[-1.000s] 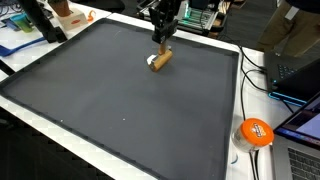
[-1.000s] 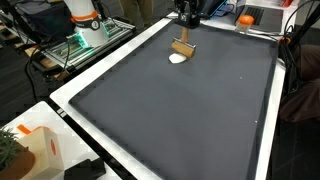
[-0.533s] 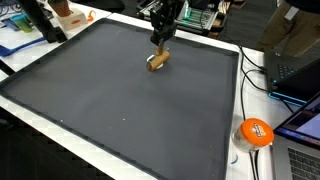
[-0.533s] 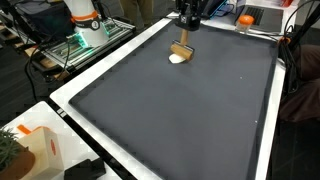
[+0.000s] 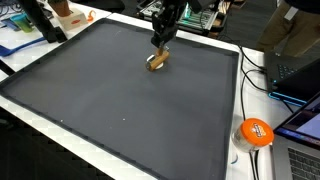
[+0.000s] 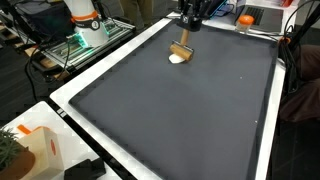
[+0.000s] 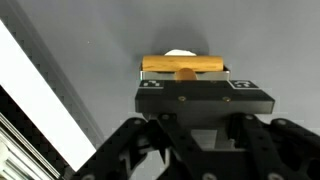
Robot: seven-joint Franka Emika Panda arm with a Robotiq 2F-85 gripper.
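Note:
A small wooden roller (image 5: 159, 59) with a white piece (image 6: 177, 59) at its lower end rests on or just over the far part of the dark grey mat (image 5: 110, 100). My gripper (image 5: 163, 43) comes down onto it from above and is shut on its upper part, as both exterior views show (image 6: 186, 36). In the wrist view the wooden roller (image 7: 185, 66) lies crosswise just beyond the black gripper body, with the white piece (image 7: 180, 53) peeking out behind it. The fingertips themselves are hidden there.
A white border (image 6: 100, 72) frames the mat. An orange round object (image 5: 255, 131), cables and laptops sit off one side. A cluttered rack (image 6: 85, 40) and an orange-and-white item (image 6: 82, 12) stand beyond another edge. A white box (image 6: 35, 150) is at the near corner.
The wooden roller has shifted and tilted very slightly under the gripper; the gripper stays shut on it in about the same place.

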